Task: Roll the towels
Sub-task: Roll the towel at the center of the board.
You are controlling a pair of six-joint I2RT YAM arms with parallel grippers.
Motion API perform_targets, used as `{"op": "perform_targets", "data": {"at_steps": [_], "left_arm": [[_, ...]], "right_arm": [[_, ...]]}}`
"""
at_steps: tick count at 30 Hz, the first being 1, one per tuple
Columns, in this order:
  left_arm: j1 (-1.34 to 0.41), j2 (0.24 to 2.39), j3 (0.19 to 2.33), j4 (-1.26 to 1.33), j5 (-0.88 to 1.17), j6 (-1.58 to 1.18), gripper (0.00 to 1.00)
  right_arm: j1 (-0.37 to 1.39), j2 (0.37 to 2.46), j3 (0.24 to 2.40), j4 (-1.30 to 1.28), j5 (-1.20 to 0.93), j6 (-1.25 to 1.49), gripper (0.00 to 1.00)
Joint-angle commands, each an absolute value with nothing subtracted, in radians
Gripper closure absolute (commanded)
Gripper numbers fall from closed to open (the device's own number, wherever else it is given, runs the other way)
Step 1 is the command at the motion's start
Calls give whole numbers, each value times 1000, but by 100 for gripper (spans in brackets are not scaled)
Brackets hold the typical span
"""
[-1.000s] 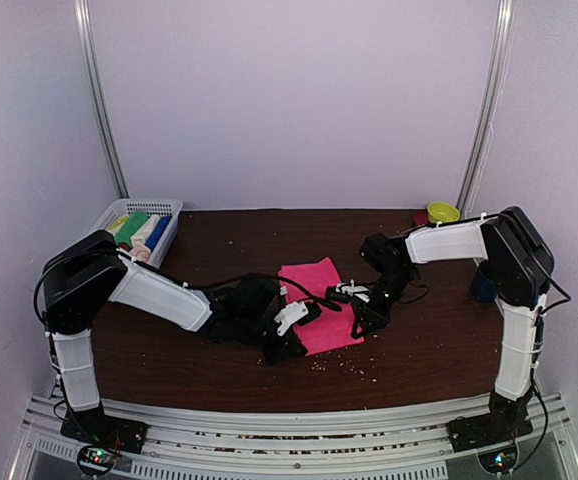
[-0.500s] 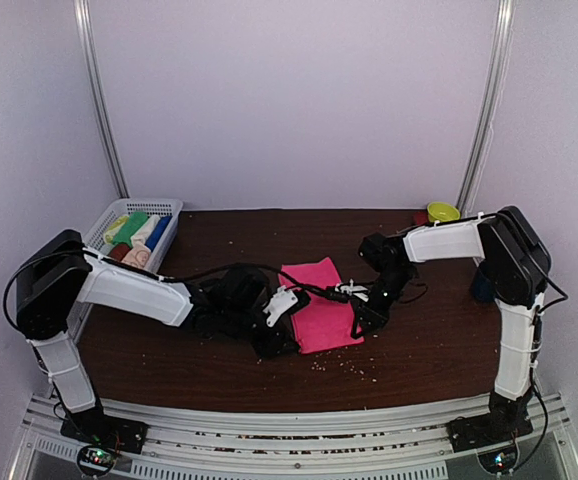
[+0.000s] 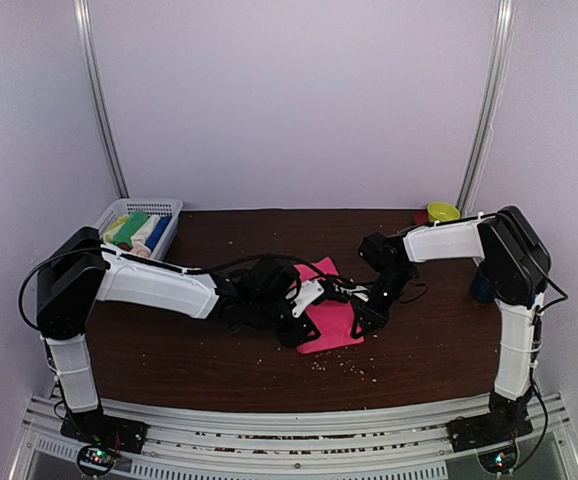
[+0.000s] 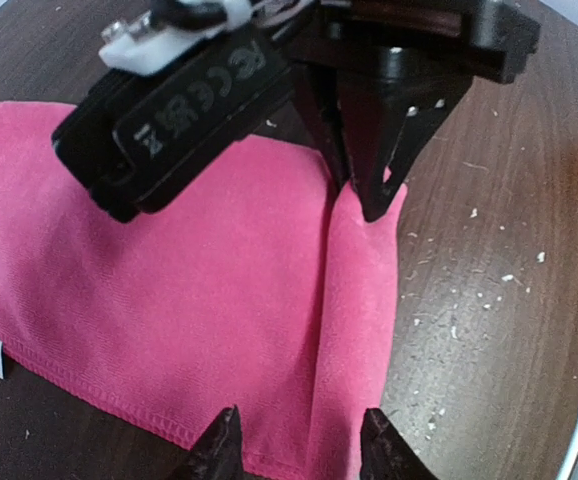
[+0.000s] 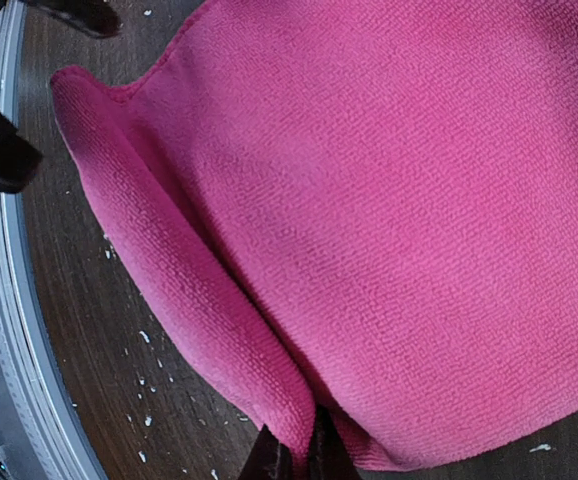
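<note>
Top external view left the pink towel [image 3: 335,322] half hidden: right gripper [image 5: 291,452] pinched its fold, left gripper [image 4: 300,452] gaped astride it, crumbs [image 4: 466,302] beside.

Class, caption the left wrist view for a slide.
Right gripper pinches the pink towel's folded edge; open left gripper straddles it.
</note>
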State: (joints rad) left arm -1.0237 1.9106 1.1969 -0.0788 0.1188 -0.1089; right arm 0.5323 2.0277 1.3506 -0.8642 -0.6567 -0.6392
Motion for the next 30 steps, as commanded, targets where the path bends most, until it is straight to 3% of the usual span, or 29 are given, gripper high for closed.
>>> {"op": "perform_targets", "data": {"at_steps": [1,8,15,30], "left_arm": [[-1021,1973,1246,-114,85,-91,60],[-1021,1993,1236,-115,41,-99,70],[-1020,2018,1231,-132,-35,-113,75],[-1020,2061,1211,-104,-40,-109,76]], "right_arm": [[535,2085,1342,-836,-557,-635,93],[537,2082,1344,-837,-559,-635,92],[537,2033,1332,-829,-564,-650,68],[502,1833,1274,-753,-523,-701,62]]}}
